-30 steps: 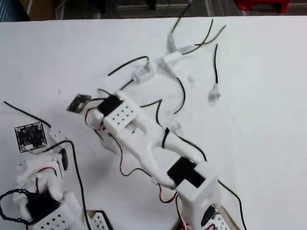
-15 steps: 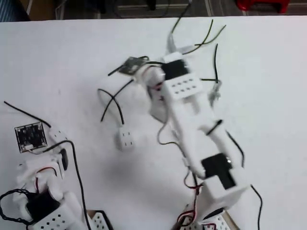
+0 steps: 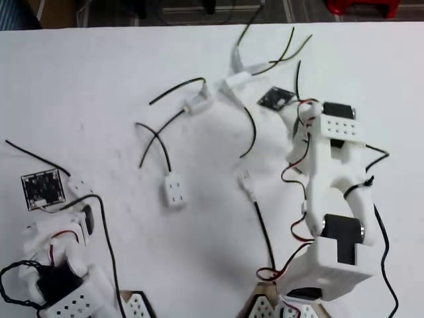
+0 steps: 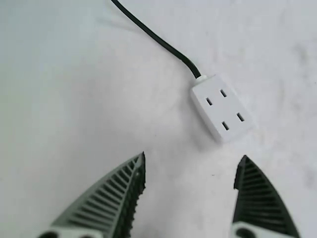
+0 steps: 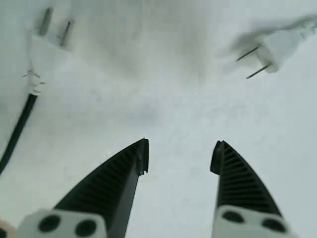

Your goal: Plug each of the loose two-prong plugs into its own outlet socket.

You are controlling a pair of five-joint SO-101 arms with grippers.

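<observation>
— Outlet socket (image 4: 221, 107) lies flat on the table (image 3: 99, 73) just ahead of my left gripper (image 4: 192, 161), whose jaws hang spread wide, gripping nothing. My wrist view gives its two pairs of slots and the black cord (image 4: 158, 39) leaving its far end.
— From the high view it is a small white block beside the left arm (image 3: 56, 262), and a second socket (image 3: 174, 191) lies further right, well apart from it.
— And your side?
— My right gripper (image 5: 181, 146) hovers above the tabletop, jaws parted, holding nothing. My wrist view picks out two loose plugs ahead, prongs bare: a dark-corded plug (image 5: 47, 42) and a white plug (image 5: 277, 47), well apart.
</observation>
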